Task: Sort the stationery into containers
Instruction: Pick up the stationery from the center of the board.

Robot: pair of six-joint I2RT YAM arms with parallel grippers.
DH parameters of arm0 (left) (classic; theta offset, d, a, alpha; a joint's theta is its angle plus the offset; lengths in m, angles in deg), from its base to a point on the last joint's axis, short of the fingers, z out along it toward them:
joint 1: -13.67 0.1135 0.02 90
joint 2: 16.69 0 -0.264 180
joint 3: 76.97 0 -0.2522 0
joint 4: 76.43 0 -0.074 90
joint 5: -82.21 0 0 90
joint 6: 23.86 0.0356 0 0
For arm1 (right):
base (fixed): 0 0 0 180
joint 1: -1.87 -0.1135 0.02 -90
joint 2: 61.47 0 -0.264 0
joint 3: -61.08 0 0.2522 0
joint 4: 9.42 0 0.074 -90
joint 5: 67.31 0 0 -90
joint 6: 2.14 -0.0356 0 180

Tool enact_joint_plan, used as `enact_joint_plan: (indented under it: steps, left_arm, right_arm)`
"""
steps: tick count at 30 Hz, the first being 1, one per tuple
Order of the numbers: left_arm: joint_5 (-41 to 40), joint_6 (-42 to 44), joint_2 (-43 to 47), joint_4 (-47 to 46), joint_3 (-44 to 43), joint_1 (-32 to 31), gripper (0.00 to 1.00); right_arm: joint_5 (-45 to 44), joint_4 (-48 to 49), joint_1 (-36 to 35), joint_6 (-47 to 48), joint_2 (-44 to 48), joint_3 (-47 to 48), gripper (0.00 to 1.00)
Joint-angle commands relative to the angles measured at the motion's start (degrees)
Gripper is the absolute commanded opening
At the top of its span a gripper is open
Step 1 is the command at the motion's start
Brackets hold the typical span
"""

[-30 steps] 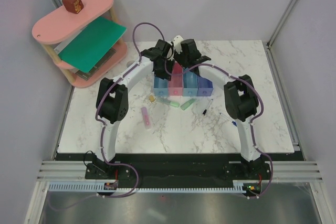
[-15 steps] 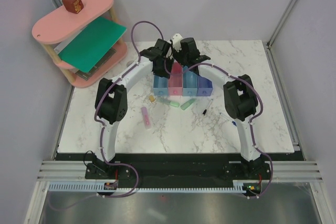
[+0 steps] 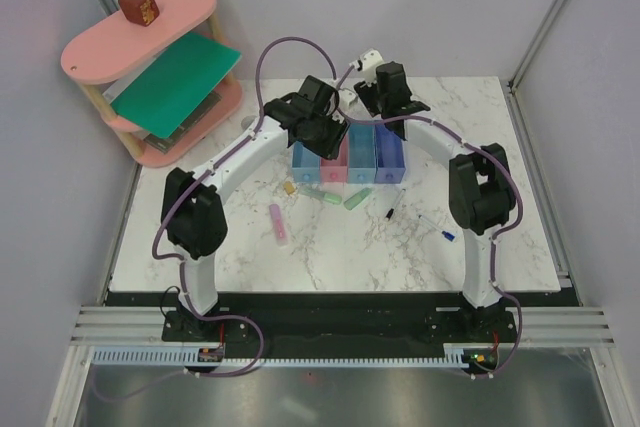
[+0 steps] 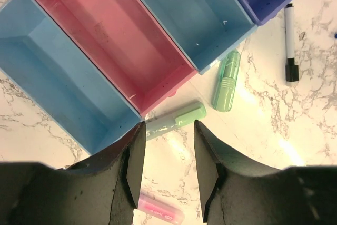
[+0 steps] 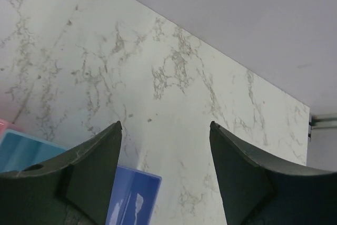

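Over the marble table [image 3: 480, 147], the top camera gives me four bins side by side in a row: light blue bin [image 3: 304, 165], pink bin [image 3: 336, 163], blue bin [image 3: 361, 152] and violet bin [image 3: 390, 155]. My left gripper [image 3: 322, 137] hangs above the far ends of the light blue and pink ones, and my right gripper [image 3: 397, 107] sits just behind the violet one. From up here I cannot tell how far either pair of fingers is spread. On my side of the row lie a yellow piece [image 3: 289, 188], a mint stick [image 3: 328, 197], a green stick [image 3: 356, 199], a black pen [image 3: 390, 209], a blue-tipped pen [image 3: 436, 227] and, nearer the bases, a pink stick [image 3: 278, 224].

On the left wrist camera the fingers are parted and hold nothing. All four bins look bare inside. The mint stick lies just beside the pink bin's corner, the green stick beside the blue bin's corner, and the black pen is near the violet bin.

On the right wrist camera the fingers stand wide apart with nothing between them, over bare marble, with corners of the blue and violet bins low in view.
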Motion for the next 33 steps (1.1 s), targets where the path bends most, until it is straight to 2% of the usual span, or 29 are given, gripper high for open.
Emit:
enact_joint_plan:
  steps: [1,10,19,27,33]
  left_arm:
    - [0.9,5.5,2.0,-0.3,1.7,0.3,0.49]
    - [-3.7,5.6,1.7,-0.5,1.9,1.3,0.49]
    - [0.0,4.1,0.1,0.8,-2.0,10.8,0.49]
    - [1.7,10.7,-3.5,2.7,-3.6,18.2,0.49]
    - [0.2,14.6,-11.6,3.6,-9.3,22.4,0.5]
  right_arm:
    - [0.6,1.1,-0.7,-0.4,5.0,-0.9,0.76]
    - [0.8,-1.9,0.2,0.4,8.4,-1.9,0.83]
    - [2.0,-9.7,6.5,-2.0,11.3,0.0,0.9]
    - [6.6,-19.3,9.7,1.6,16.5,-1.4,0.95]
    - [6.8,-21.2,10.7,2.3,20.9,-5.3,0.96]
